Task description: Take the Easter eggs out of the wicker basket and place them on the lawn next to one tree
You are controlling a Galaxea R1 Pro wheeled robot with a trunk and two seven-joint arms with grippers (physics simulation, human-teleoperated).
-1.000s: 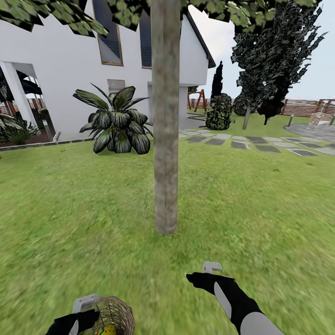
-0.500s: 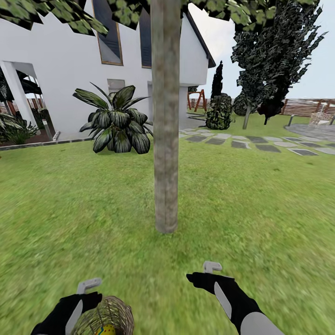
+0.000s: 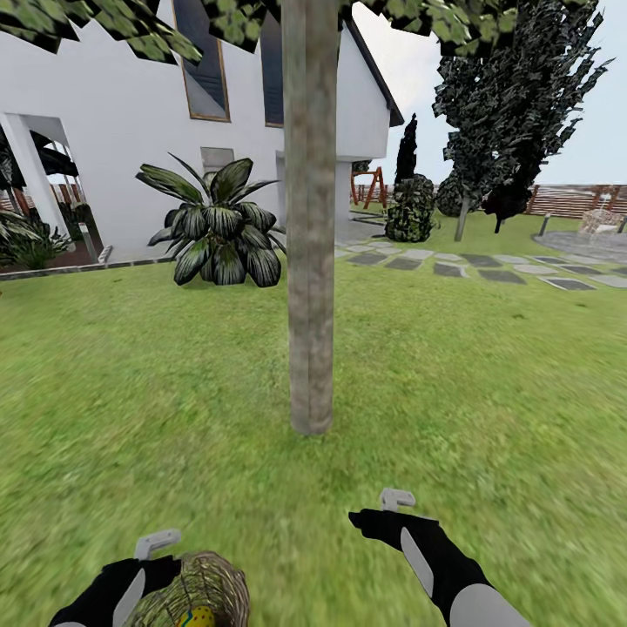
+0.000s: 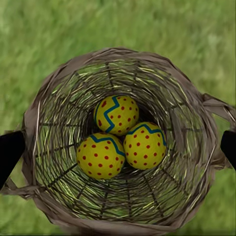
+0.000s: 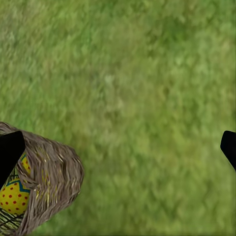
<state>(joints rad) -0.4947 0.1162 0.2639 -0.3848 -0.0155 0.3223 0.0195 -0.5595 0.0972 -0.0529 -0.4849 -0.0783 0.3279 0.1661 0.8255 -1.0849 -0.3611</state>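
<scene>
Wicker basket (image 3: 198,590) sits on the lawn (image 3: 157,409) nearest the robot, well short of the tree (image 3: 310,261) and off to its left as I stand. All three eggs (image 4: 120,135) are packed together at its bottom; none out yet.

Left gripper (image 4: 118,147): compared with half a second back, the arm has dropped and slid slightly left, and in the left wrist view it looks straight down the basket's mouth. Fingers spread, one at each side outside the rim, gripping nothing. A second ago the arm was lower still, so it has been hunting for alignment. Judgement: alignment over the eggs looks good; first pick not yet begun.

Right gripper (image 3: 396,501): unmoved across the three head frames, hovering over bare grass between basket and tree. Fingers spread, empty.

Tree: trunk base meets the grass just beyond the right gripper, bare ground all round it. Judgement: a short carry from the basket, so the drop spot is already within easy reach.

Farther off, behind the tree: a broad-leaved plant (image 3: 218,225), then the white house (image 3: 131,139).
</scene>
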